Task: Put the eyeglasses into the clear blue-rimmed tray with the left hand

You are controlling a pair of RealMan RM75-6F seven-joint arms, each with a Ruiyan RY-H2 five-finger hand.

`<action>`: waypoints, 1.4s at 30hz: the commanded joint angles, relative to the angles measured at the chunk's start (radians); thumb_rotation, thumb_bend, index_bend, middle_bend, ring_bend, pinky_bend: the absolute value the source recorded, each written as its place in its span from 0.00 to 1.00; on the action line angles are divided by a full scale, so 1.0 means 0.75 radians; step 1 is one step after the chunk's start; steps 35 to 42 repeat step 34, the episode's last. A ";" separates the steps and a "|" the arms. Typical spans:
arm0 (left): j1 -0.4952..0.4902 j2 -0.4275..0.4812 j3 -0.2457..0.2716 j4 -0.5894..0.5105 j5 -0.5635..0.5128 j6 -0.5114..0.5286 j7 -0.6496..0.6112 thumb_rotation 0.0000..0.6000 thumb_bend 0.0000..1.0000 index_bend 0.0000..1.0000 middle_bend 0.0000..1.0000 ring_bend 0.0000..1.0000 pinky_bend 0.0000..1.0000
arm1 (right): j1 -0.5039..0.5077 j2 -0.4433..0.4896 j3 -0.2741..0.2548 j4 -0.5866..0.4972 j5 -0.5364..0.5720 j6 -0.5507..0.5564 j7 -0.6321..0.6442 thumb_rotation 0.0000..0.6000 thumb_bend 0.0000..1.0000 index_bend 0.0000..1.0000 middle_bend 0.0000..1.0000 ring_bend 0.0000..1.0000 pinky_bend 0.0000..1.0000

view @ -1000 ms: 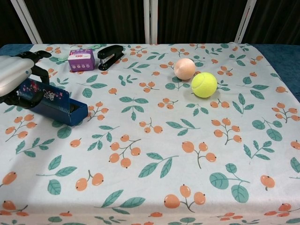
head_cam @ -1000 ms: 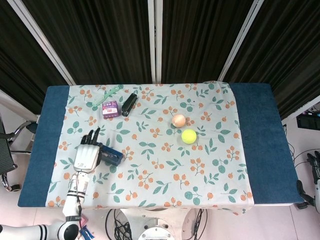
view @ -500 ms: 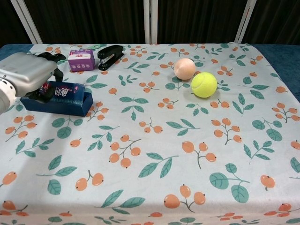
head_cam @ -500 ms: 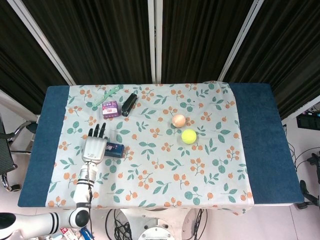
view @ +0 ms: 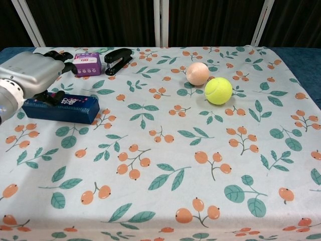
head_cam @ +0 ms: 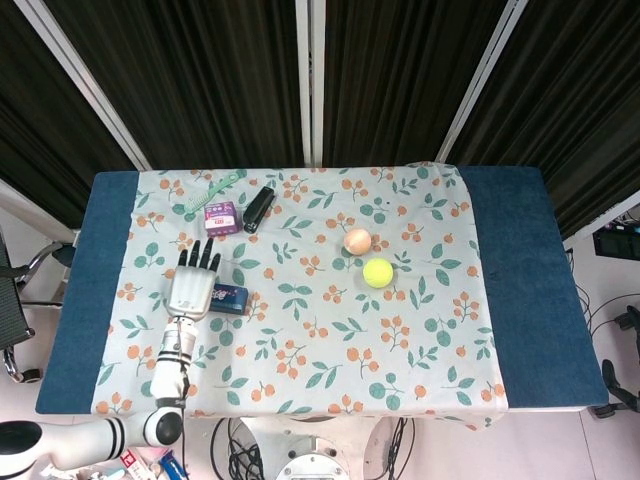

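No eyeglasses and no clear blue-rimmed tray show in either view. A dark blue oblong box (head_cam: 230, 297) (view: 65, 108) with a flowery label lies flat on the patterned cloth at the left. My left hand (head_cam: 193, 285) (view: 32, 73) hovers over the box's left end with its fingers stretched out towards the back of the table. The thumb looks to touch the top of the box, but the hand grips nothing. My right hand just shows at the right edge of the head view.
At the back left are a purple small box (head_cam: 221, 216) (view: 86, 64), a black stapler (head_cam: 259, 209) (view: 118, 59) and a green comb (head_cam: 213, 193). A peach ball (head_cam: 357, 240) (view: 197, 73) and a yellow tennis ball (head_cam: 377, 272) (view: 218, 90) sit right of centre.
The left hand carried the tilted blue box to the right and back, laid it flat and let go, its fingers now stretched out. The right hand stayed at the right edge of the head view.
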 commanded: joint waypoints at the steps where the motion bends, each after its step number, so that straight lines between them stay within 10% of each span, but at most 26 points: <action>1: -0.002 -0.028 -0.001 0.047 0.031 -0.003 -0.055 1.00 0.48 0.06 0.00 0.03 0.16 | -0.004 0.001 0.003 -0.002 0.001 0.010 0.004 1.00 0.31 0.00 0.00 0.00 0.00; 15: 0.068 0.094 -0.003 -0.136 0.208 0.103 -0.260 1.00 0.32 0.03 0.00 0.03 0.16 | -0.006 0.011 0.009 -0.004 0.000 0.019 0.020 1.00 0.32 0.00 0.00 0.00 0.00; 18: 0.136 0.245 0.067 -0.300 0.396 0.170 -0.451 1.00 0.21 0.03 0.00 0.03 0.16 | -0.008 0.014 0.011 -0.001 0.002 0.024 0.018 1.00 0.32 0.00 0.00 0.00 0.00; 22: 0.256 0.489 0.226 -0.422 0.645 0.242 -0.813 0.66 0.17 0.03 0.01 0.03 0.16 | -0.009 0.016 0.008 0.008 -0.001 0.023 0.018 1.00 0.31 0.00 0.00 0.00 0.00; 29: 0.474 0.741 0.460 -0.280 0.853 0.401 -1.036 0.48 0.14 0.04 0.00 0.03 0.16 | -0.001 0.009 -0.008 0.025 -0.005 -0.011 0.002 1.00 0.29 0.00 0.00 0.00 0.00; 42: 0.591 0.766 0.478 -0.210 0.828 0.477 -1.147 0.43 0.14 0.04 0.00 0.03 0.16 | 0.005 -0.009 -0.013 0.026 -0.015 -0.016 -0.002 1.00 0.30 0.00 0.00 0.00 0.00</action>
